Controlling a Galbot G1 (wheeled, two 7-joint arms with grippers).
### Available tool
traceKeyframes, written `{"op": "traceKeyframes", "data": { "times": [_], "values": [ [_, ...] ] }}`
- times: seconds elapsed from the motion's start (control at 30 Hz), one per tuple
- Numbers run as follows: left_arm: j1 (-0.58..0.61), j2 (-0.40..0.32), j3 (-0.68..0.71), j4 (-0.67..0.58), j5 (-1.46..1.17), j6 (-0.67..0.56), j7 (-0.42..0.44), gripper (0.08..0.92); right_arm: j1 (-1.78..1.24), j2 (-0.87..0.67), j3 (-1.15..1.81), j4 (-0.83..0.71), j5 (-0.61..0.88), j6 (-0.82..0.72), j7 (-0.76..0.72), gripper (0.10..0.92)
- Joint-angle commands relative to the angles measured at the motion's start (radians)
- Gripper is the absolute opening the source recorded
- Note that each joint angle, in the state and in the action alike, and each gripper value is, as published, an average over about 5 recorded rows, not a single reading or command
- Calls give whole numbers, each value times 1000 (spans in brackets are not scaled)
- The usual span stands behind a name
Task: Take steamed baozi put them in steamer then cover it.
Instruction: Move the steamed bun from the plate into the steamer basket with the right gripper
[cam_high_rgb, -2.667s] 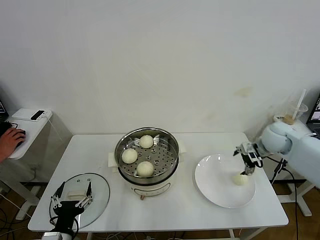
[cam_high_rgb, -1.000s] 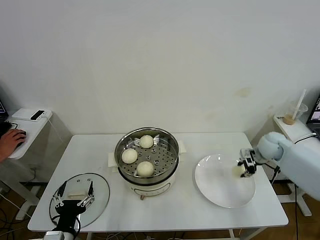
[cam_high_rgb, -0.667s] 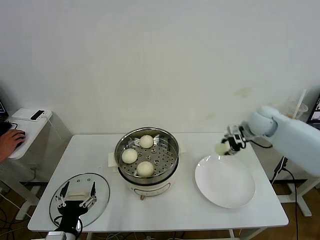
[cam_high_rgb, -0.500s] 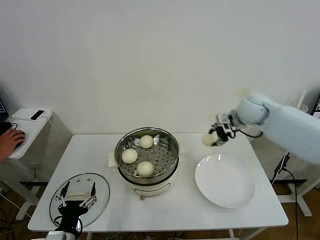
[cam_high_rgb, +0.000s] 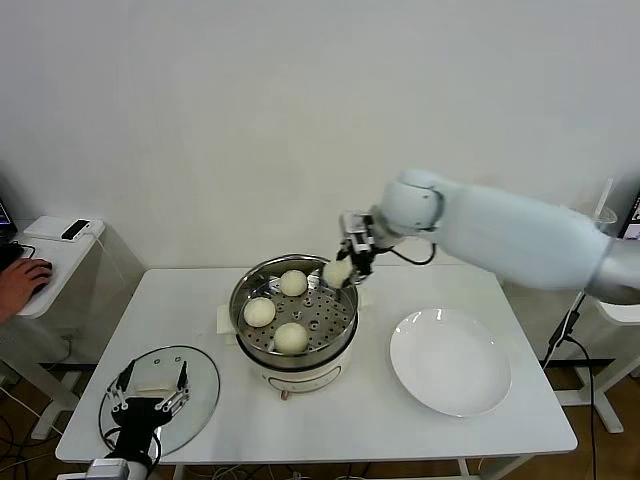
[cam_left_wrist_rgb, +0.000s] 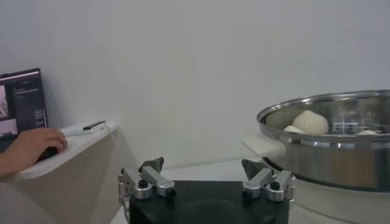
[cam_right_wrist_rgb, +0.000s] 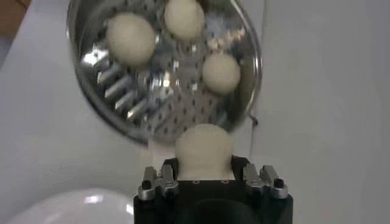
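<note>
The steel steamer (cam_high_rgb: 248, 284) stands on its cream cooker base mid-table and holds three baozi (cam_high_rgb: 290, 338), also seen in the right wrist view (cam_right_wrist_rgb: 130, 39). My right gripper (cam_high_rgb: 343, 268) is shut on the fourth baozi (cam_high_rgb: 336, 272) and holds it above the steamer's far right rim; in the right wrist view (cam_right_wrist_rgb: 205, 151) this baozi sits between the jaws. The glass cover (cam_high_rgb: 195, 391) with its cream handle lies flat at the table's front left. My left gripper (cam_high_rgb: 150, 395) hovers open over the cover; in the left wrist view (cam_left_wrist_rgb: 207, 182) its fingers are spread.
An empty white plate (cam_high_rgb: 450, 360) lies right of the steamer. A side table with a person's hand (cam_high_rgb: 20, 280) stands at the far left. A cup with a straw (cam_high_rgb: 600, 215) stands off the table's right end.
My right gripper lifted the last baozi off the plate and carried it left to above the steamer's rim. The plate is now empty. The left arm has stayed over the cover.
</note>
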Motion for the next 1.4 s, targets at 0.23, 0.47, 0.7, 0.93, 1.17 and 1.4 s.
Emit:
{"op": "traceKeyframes", "data": {
  "times": [0.23,0.47,0.7,0.93,1.17,1.4],
  "values": [
    [-1,3,-10,7,-7,-5,-1,823,-74,189,-59,-125,79,-153,112,558],
    [-9,3,-8,15,-7,-5,-1,823,-101,171,-61,-111,76,-178,127,560],
    [-14,5,-9,16,-9,-5,0,823,-118,177,-60,-120,45,-174,128,560],
    [-14,5,-13,17,-11,-6,-1,823,-121,168,-59,-123,24,-170,128,601],
    [-13,3,-13,11,-10,-5,0,823,-105,125,-15,-79,25,-162,127,772],
    [-13,2,-10,7,-8,-6,0,823,-73,0,52,63,-11,-146,158,822]
  ]
}}
